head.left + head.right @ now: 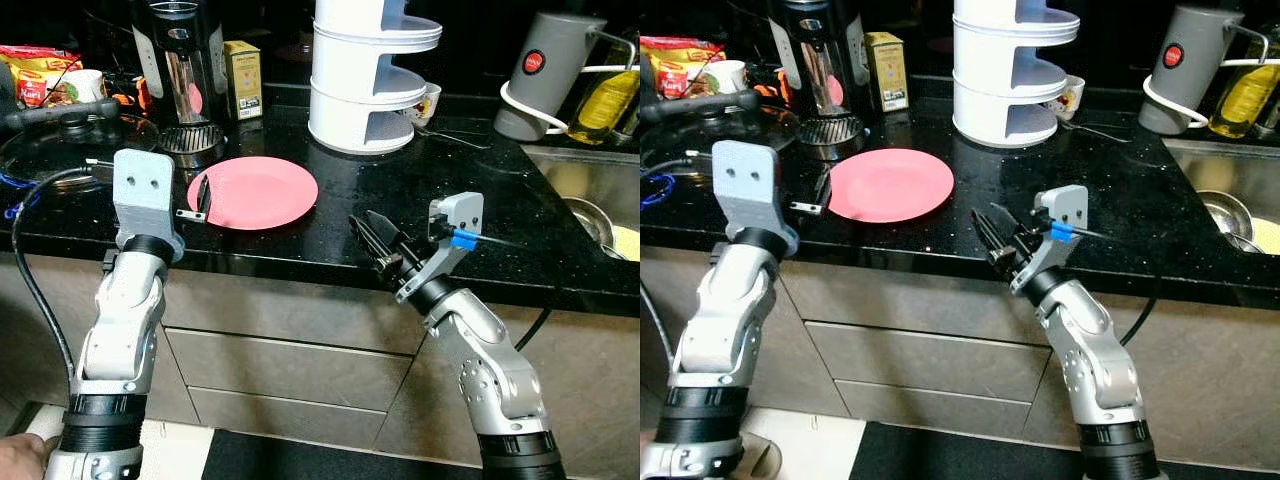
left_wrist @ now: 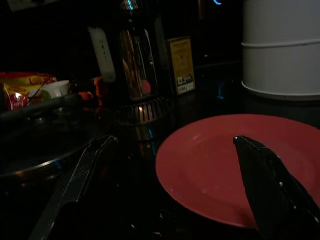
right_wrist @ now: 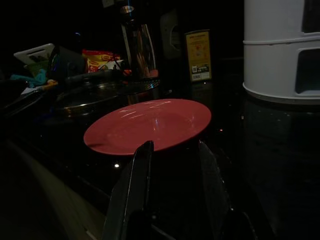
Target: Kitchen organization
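The pink plate (image 1: 253, 191) lies flat on the black counter (image 1: 470, 215), with the left gripper (image 1: 202, 195), fingers apart, straddling its left rim and the right gripper (image 1: 372, 238), fingers seemingly slightly parted, just right of it.

Steel sink (image 1: 590, 215) at counter's right; oil bottle (image 1: 607, 100) behind it; hand (image 1: 20, 458) low left.

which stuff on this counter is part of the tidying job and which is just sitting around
Part of the job:
- pink plate
- white tiered rack
- left end effector, open at the plate's left edge
- right end effector, slightly open, right of the plate

Just sitting around:
- coffee maker
- yellow box
- grey kettle
- oil bottle
- sink
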Robot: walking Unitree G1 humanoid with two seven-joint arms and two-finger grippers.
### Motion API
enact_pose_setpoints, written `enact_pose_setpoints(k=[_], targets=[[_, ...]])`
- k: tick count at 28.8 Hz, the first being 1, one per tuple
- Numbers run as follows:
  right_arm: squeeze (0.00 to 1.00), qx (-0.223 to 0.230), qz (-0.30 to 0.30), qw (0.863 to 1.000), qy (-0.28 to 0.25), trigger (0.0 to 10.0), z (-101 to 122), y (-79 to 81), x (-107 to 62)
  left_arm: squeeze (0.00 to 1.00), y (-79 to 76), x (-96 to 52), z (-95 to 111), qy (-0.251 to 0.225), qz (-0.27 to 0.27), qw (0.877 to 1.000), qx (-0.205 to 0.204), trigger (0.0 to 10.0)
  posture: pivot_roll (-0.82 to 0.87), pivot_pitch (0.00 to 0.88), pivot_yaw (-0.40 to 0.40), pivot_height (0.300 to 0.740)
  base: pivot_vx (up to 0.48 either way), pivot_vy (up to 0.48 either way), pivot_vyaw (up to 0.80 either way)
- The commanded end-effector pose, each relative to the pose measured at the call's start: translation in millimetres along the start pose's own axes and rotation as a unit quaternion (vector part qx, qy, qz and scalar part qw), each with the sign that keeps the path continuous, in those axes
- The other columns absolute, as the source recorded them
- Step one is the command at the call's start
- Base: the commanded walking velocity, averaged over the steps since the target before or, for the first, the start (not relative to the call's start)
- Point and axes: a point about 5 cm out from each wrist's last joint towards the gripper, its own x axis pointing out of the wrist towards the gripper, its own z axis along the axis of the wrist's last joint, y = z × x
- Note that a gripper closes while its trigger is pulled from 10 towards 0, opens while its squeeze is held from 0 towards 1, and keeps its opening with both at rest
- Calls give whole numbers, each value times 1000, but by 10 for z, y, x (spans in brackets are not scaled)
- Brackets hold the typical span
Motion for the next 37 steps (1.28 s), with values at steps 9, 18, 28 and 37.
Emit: enact_pose_setpoints(k=[9, 18, 28, 37], targets=[[0, -16, -7, 1000, 12, 10000, -14, -44, -21, 0, 228, -83, -5, 9, 82, 993, -87, 10000, -21, 0, -16, 740, 0, 0, 0], [0, -34, -18, 999, 21, 10000, -6, -125, -24, 0, 659, -257, -297, 70, 209, 951, -218, 10000, -13, 0, -24, 740, 0, 0, 0], [0, -48, -28, 998, 32, 10000, -19, -180, -39, 0, 1058, -412, -558, 104, 311, 892, -310, 10000, -10, 0, -31, 740, 0, 0, 0], [0, -58, -41, 997, 43, 10000, -35, -221, -51, 0, 1112, -122, -401, 76, 253, 891, -369, 10000, -18, 0, -31, 740, 0, 0, 0]])
